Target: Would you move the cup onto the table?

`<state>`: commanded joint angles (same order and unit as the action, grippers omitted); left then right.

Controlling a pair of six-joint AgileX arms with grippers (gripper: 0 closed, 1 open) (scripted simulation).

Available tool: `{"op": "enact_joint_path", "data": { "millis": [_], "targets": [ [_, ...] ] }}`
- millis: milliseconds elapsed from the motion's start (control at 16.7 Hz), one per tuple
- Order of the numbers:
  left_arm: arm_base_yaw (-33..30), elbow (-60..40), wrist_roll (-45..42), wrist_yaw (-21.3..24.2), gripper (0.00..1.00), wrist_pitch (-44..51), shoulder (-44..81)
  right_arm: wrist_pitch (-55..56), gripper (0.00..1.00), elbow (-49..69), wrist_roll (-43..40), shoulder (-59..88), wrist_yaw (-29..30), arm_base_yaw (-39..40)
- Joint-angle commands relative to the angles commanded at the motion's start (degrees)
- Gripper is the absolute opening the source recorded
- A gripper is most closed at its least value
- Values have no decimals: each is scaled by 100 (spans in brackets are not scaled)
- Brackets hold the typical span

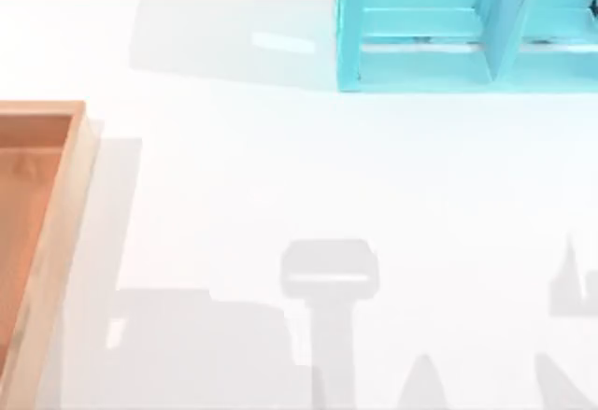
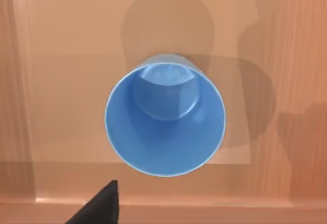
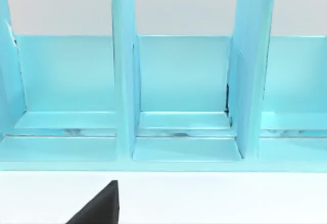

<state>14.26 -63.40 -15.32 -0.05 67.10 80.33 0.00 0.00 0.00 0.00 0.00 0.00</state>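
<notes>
The blue cup (image 2: 164, 119) stands upright on the floor of the orange-brown wooden tray (image 2: 61, 40) in the left wrist view, its open mouth facing the camera. My left gripper (image 2: 99, 206) hovers above the cup, and a black part of it pokes in at the picture's edge, apart from the cup. The white table (image 1: 308, 176) spreads across the top view, with the tray (image 1: 56, 195) at its left edge. My right gripper (image 3: 99, 206) hangs over the table in front of the turquoise shelf unit (image 3: 179, 81), holding nothing that I can see.
The turquoise shelf unit (image 1: 439, 46) stands at the back right of the table, with open compartments split by upright dividers. The tray's raised wooden rim (image 1: 79, 205) borders the table's left side. Grey arm shadows lie along the table's front.
</notes>
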Motion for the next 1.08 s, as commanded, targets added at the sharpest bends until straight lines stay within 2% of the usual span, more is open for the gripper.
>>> {"op": "enact_joint_path", "data": {
  "millis": [180, 600, 1080],
  "targets": [
    [88, -388, -97, 0, 100, 422, 494, 0, 100, 0, 0, 0, 0, 0],
    [79, -342, -90, -1, 100, 369, 542, 0, 100, 0, 0, 0, 0, 0],
    [111, 809, -128, -1, 100, -1220, 981, 0, 100, 0, 0, 0, 0, 0]
  ]
}}
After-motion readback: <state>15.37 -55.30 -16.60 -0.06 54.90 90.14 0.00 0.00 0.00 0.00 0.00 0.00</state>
